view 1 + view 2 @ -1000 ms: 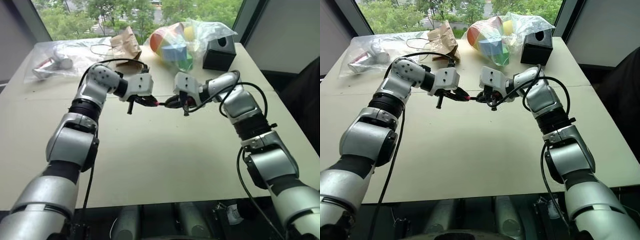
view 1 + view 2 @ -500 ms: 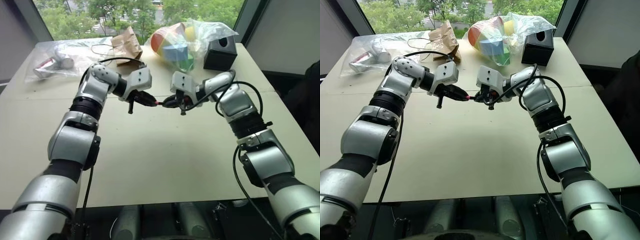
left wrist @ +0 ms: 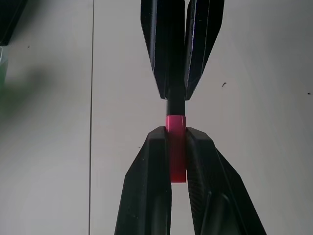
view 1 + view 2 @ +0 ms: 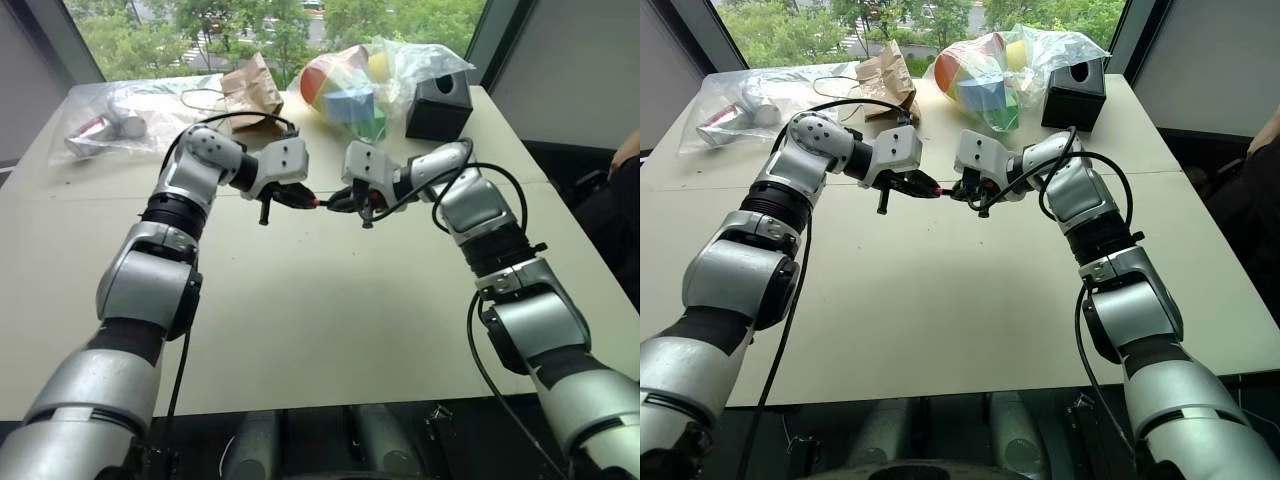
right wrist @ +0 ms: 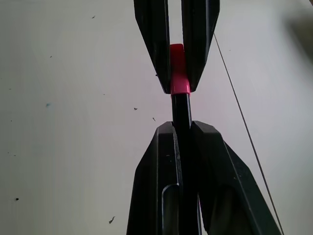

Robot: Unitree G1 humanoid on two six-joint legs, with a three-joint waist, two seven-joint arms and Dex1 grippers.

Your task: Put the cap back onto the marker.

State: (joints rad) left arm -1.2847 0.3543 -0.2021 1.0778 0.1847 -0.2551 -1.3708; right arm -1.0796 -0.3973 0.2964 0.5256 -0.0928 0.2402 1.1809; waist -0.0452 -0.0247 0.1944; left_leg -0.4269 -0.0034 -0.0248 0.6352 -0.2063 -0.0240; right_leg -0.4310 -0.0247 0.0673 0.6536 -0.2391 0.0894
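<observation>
While the two arms meet above the middle of the beige table, the marker and the cap are in the air between them, joined end to end. The marker's long axis runs left to right across the scene, almost level, and its capped end points to the robot's left. The right gripper has its black fingers pressed together on the dark body of the marker. The left gripper has its fingers on both sides of the pink cap; the left wrist view shows a thin gap beside the cap, so it cannot be told whether they clamp it or only touch it. Far behind, on the table, lie a brown paper bag, a clear bag with coloured blocks and a black box.
</observation>
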